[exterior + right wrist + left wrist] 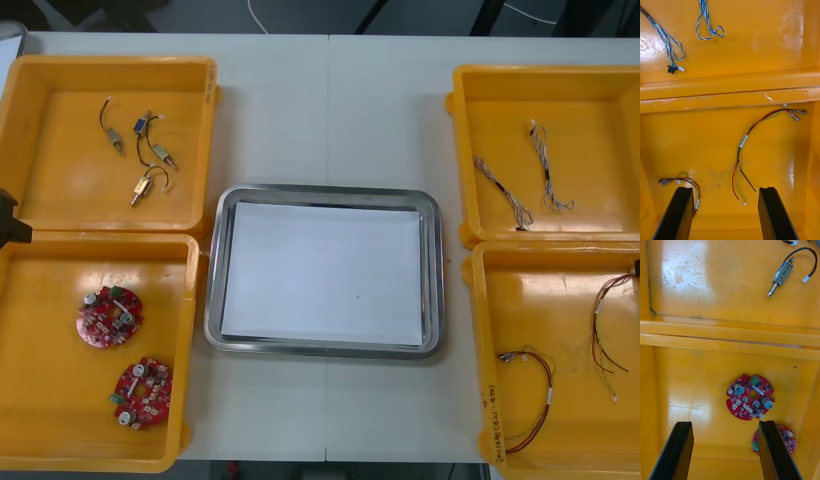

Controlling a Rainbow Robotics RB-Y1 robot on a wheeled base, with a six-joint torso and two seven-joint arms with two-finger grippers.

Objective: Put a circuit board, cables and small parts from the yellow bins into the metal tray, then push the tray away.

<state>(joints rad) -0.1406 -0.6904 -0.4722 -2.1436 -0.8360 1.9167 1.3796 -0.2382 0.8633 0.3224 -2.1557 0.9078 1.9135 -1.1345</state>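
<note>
My left gripper (725,425) hangs open over the near left yellow bin (696,382). One round red circuit board (750,397) lies just beyond its fingertips. A second board (785,438) is partly hidden behind one finger (775,450). Both boards (110,317) (141,392) show in the front view. My right gripper (725,191) is open above the near right bin (685,135). A red and yellow cable (746,135) ends between its fingers, and another (687,180) lies beside one finger (677,213). The metal tray (212,290), white inside, holds nothing.
The far left bin (60,150) holds several small metal parts (150,183) with black leads; one part (782,273) lies beyond the bin wall. The far right bin (600,150) holds twisted blue and white cables (505,195) (709,26). Bare table lies beyond the tray.
</note>
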